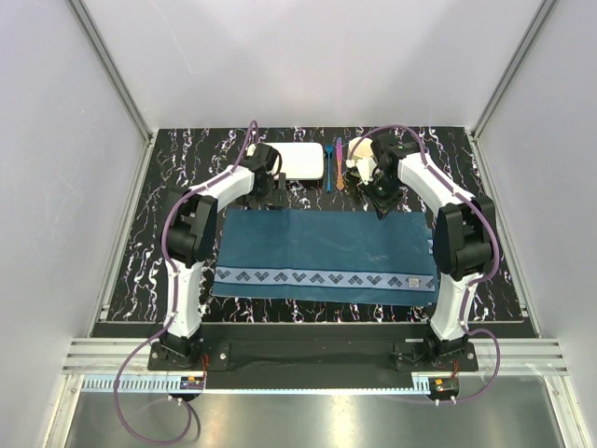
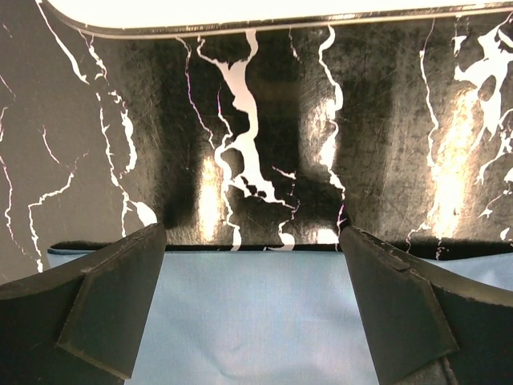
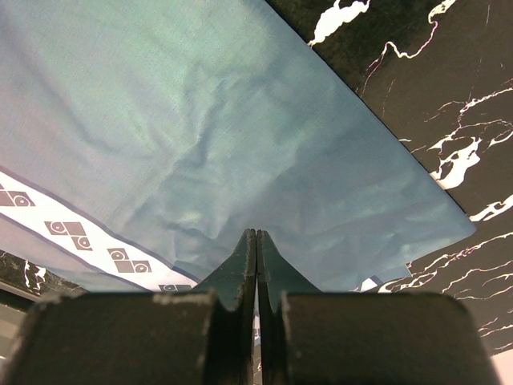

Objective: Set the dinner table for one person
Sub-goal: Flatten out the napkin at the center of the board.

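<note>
At upper centre of the table (image 1: 159,271), the left gripper (image 1: 277,198) hangs spread at the upper edge of the mat (image 1: 317,247), the plate (image 1: 300,161) lying crosswise just above it, while the right gripper (image 1: 381,212), pressed together, sits farther right.

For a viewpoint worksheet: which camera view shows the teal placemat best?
Top external: nearly the whole placemat shows, patterned border along the near edge. Left wrist shows only a plain strip at its far edge; right wrist shows one wrinkled corner with some border.

Seen high from behind the near edge, over the whole black white-veined dinner table (image 1: 159,233); both wrist views close, sharing the teal-blue cloth placemat (image 3: 200,120).
</note>
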